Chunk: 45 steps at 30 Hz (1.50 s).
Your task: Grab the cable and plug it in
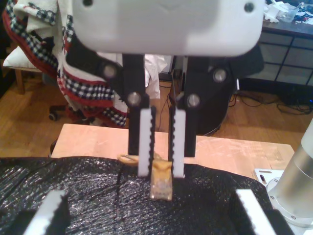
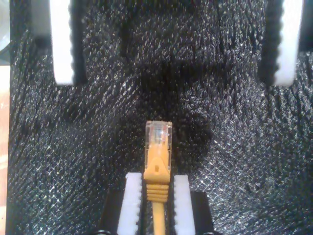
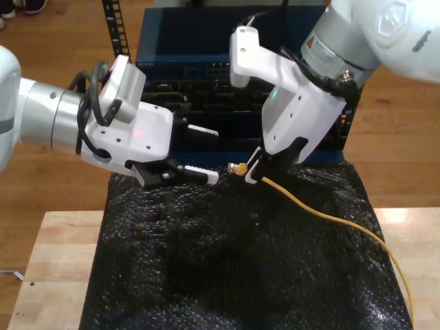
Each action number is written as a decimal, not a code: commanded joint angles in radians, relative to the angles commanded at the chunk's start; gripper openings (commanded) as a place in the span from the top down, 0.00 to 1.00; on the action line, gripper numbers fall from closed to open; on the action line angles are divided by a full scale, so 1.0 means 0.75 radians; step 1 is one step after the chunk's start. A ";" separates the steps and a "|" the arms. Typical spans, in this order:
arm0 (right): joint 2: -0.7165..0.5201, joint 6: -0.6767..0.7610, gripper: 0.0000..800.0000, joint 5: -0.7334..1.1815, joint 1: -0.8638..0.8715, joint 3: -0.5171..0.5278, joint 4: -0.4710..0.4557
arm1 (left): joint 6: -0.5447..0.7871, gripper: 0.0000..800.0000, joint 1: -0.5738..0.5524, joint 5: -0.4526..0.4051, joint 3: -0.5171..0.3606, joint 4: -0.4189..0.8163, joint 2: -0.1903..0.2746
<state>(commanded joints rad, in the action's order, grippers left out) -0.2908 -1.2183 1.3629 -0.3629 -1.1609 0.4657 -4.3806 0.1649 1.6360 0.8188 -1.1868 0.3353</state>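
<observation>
Cable in my second end effector

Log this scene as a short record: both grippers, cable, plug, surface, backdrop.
first gripper: open, holding nothing, facing the plug
second gripper: shut on the cable's boot just behind the plug
cable: yellow-orange, trailing over the sheet to the exterior view's right
plug: clear, sticking out past the fingers, not inserted
surface: black textured sheet over a wooden table
backdrop: blue rack unit
</observation>
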 joint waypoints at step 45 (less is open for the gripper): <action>0.018 0.000 0.98 0.025 -0.004 -0.002 0.027 | 0.151 0.46 -0.020 0.010 -0.031 0.000 0.006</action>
<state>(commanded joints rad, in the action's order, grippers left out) -0.2770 -1.2183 1.3813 -0.3659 -1.1625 0.4856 -4.2670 0.1496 1.6437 0.7958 -1.1868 0.3399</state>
